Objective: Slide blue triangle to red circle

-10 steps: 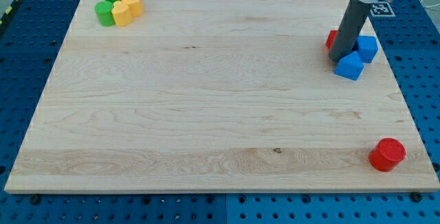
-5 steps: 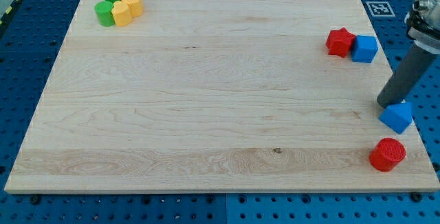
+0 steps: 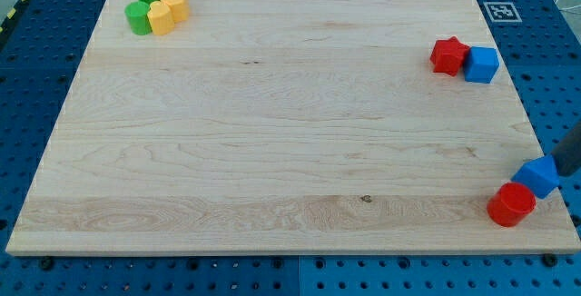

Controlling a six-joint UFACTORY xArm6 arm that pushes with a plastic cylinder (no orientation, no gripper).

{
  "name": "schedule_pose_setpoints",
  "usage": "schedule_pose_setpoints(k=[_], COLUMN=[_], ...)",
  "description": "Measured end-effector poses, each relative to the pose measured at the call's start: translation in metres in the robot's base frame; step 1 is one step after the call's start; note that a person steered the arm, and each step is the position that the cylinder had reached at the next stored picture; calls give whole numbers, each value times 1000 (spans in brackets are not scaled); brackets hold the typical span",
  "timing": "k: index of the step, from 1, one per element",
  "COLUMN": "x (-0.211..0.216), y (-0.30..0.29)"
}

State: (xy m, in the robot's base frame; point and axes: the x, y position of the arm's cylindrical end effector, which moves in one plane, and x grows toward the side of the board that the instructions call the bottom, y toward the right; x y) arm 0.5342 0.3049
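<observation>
The blue triangle (image 3: 539,176) lies at the board's right edge, low in the view, touching the red circle (image 3: 511,205) just below and to its left. My rod shows only as a dark sliver at the view's right edge, and my tip (image 3: 556,171) stands just right of the blue triangle, against it.
A red block (image 3: 448,55) and a blue cube (image 3: 482,64) sit together at the upper right. Two green blocks (image 3: 143,9) and two yellow blocks (image 3: 167,12) cluster at the upper left. A fiducial tag (image 3: 499,11) is at the board's top right corner.
My tip has pushed the blue triangle from beside the red block and blue cube down along the right edge until it touches the red circle. The rod has moved mostly out of view.
</observation>
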Motion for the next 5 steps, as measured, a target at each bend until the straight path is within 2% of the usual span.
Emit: schedule_pose_setpoints(k=[4,5], x=[31,26], y=[-14,15])
